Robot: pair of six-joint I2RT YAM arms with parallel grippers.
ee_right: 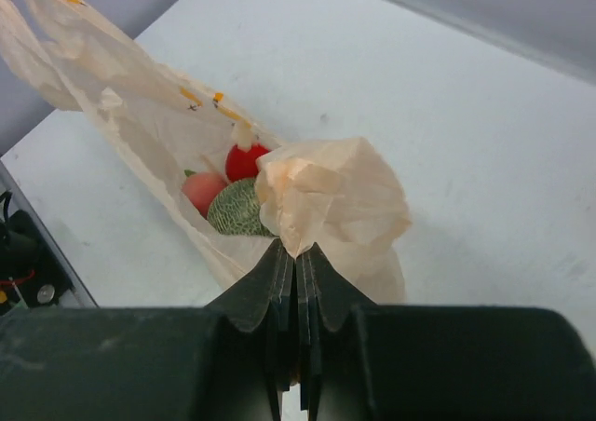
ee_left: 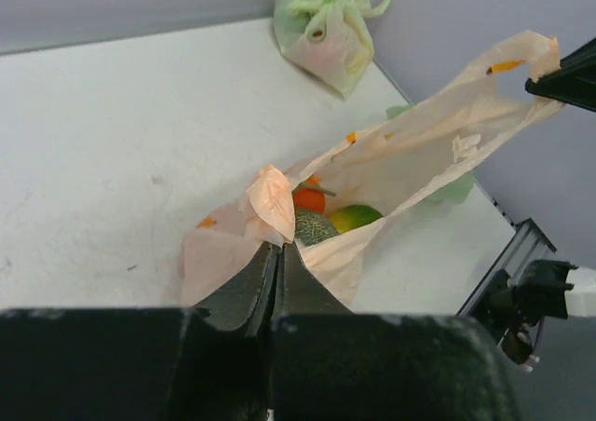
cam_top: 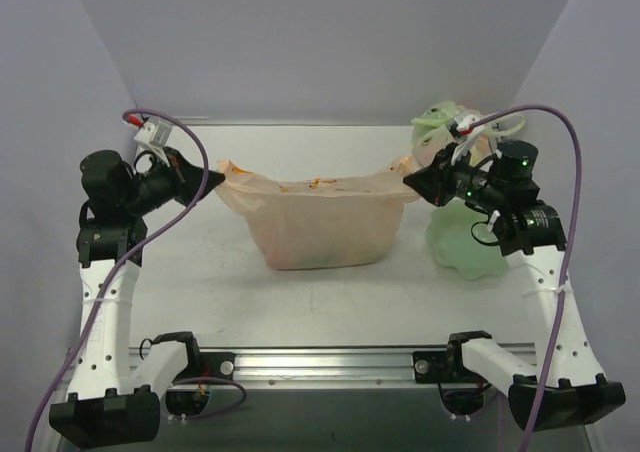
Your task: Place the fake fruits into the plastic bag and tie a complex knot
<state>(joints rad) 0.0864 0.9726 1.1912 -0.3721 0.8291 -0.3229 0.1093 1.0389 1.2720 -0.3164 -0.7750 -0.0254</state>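
The peach plastic bag (cam_top: 320, 222) hangs stretched wide between both grippers, its mouth open and its bottom on the table. My left gripper (cam_top: 215, 180) (ee_left: 279, 246) is shut on the bag's left handle. My right gripper (cam_top: 410, 179) (ee_right: 296, 251) is shut on the bunched right handle (ee_right: 335, 197). Inside lie the fake fruits: a bumpy green melon (ee_right: 237, 209) (ee_left: 315, 225), a red piece (ee_right: 244, 160), an orange one (ee_left: 309, 200) and a yellow-green one (ee_left: 354, 218). No knot is in view on this bag.
A tied pale green bag (cam_top: 440, 122) (ee_left: 326, 30) sits at the back right corner. A light green film sheet (cam_top: 465, 247) lies under the right arm. The metal rail (cam_top: 330, 362) runs along the near edge, and walls close in the table on three sides.
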